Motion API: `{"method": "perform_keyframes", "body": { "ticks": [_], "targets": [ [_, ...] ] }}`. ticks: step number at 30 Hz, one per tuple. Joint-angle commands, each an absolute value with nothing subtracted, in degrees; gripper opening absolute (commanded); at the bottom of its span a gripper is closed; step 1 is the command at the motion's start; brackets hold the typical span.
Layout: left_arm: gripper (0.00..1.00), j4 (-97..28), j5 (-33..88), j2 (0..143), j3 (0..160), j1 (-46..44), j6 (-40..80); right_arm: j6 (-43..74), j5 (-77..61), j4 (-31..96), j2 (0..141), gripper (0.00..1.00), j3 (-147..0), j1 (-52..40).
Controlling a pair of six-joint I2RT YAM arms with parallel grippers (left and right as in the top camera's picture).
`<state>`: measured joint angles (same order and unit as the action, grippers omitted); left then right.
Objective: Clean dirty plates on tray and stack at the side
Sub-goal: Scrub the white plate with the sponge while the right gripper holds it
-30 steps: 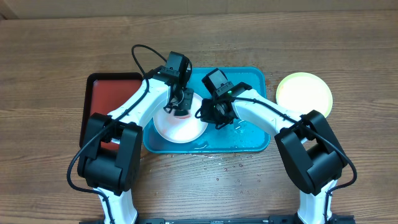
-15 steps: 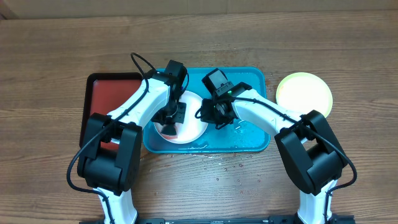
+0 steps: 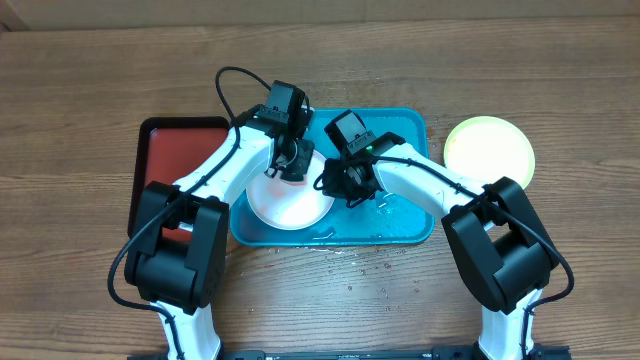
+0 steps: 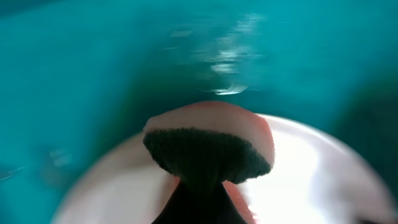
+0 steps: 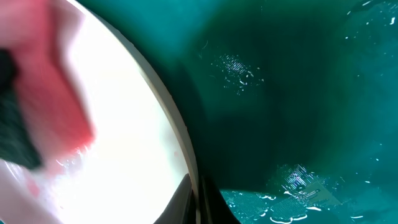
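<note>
A white plate [image 3: 290, 205] lies in the left part of the turquoise tray [image 3: 400, 225]. My left gripper [image 3: 290, 165] is shut on a pink sponge with a dark scouring face [image 4: 208, 146] and presses it on the plate's far edge. My right gripper [image 3: 330, 183] is shut on the plate's right rim [image 5: 177, 134], one finger on each side. A yellow-green plate [image 3: 489, 150] lies on the table right of the tray. The pale blue plate is not in view.
A red tray with a black rim [image 3: 160, 160] lies left of the turquoise tray. Water drops lie on the tray floor [image 5: 298, 180] and on the table in front of it [image 3: 370, 262].
My left gripper moved the sponge toward the near part of the plate, then back to its far edge. The right gripper and the plate stayed put.
</note>
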<state>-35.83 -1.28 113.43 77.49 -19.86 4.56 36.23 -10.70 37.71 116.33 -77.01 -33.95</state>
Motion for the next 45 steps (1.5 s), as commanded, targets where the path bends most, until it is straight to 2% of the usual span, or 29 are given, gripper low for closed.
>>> {"method": "perform_keyframes", "body": {
  "ticks": [1,6,10,13,17,20,25,29,33,36,40,45],
  "targets": [
    [0.04,-37.8,-16.5,113.1,77.6,-19.9,10.9,36.2,-10.3,37.9,117.5,0.04,-76.1,-34.1],
    [0.04,-48.4,-17.3,113.1,77.6,-19.9,16.0,36.0,-10.4,37.8,117.5,0.04,-76.1,-34.1],
    [0.04,-55.6,-12.8,113.1,77.6,-20.0,15.6,36.0,-10.4,37.8,117.5,0.04,-76.1,-34.1],
    [0.04,-58.0,-2.3,113.1,77.6,-20.0,10.0,36.0,-10.4,37.6,117.5,0.04,-76.1,-34.1],
    [0.04,-55.1,14.7,113.1,77.6,-20.0,1.1,36.0,-10.4,37.4,117.5,0.04,-76.1,-34.1],
    [0.04,-49.6,19.1,113.1,77.6,-20.0,-0.3,36.0,-10.4,37.5,117.5,0.04,-76.1,-34.1],
    [0.04,-38.6,17.2,113.1,77.6,-19.9,-0.2,36.0,-10.4,37.6,117.5,0.04,-76.1,-34.1],
    [0.04,-33.9,7.3,113.1,77.6,-19.9,1.5,36.0,-10.4,37.8,117.5,0.04,-76.1,-34.1],
    [0.04,-37.3,-10.2,113.1,77.6,-19.9,12.3,36.0,-10.3,37.8,117.5,0.04,-76.1,-34.1],
    [0.04,-43.4,-16.6,113.1,77.6,-19.9,19.0,36.0,-10.4,37.8,117.5,0.04,-76.1,-34.1],
    [0.04,-50.4,-13.3,113.1,77.6,-19.9,20.8,36.0,-10.4,37.8,117.5,0.04,-76.1,-34.1],
    [0.04,-52.9,1.7,113.1,77.6,-19.9,17.6,36.0,-10.4,37.6,117.5,0.04,-76.1,-34.1]
  ]
}}
